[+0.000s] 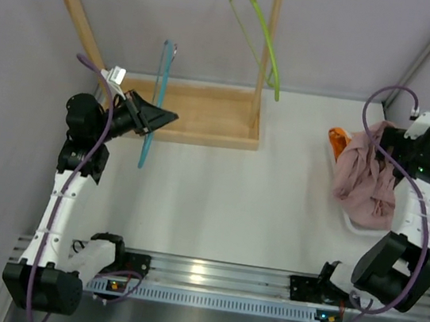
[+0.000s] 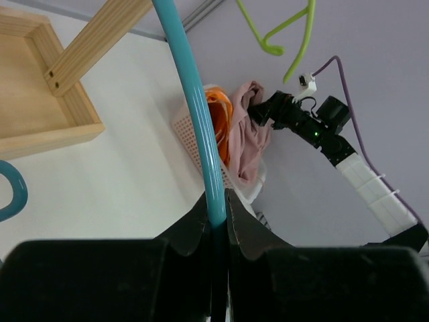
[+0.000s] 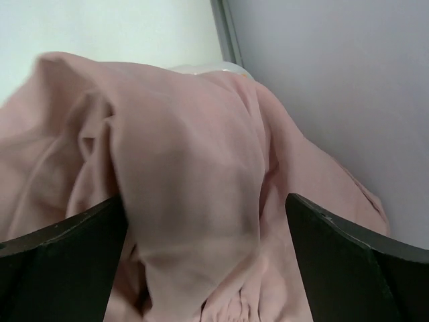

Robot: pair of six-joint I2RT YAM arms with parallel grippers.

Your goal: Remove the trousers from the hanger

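At the wooden rack's (image 1: 205, 116) left front, the teal hanger (image 1: 159, 89) is clamped in the tightly shut left gripper (image 1: 157, 117). A green hanger (image 1: 261, 31) is hung from the rack's top rail. Well right of the rack, the pink trousers (image 1: 366, 178) are heaped crumpled in a white basket (image 1: 349, 221), the heap's long axis running front to back, with the orange trousers (image 1: 338, 138) showing at its far-left edge. The right gripper (image 3: 208, 208) is spread wide over the pink cloth, nothing gripped.
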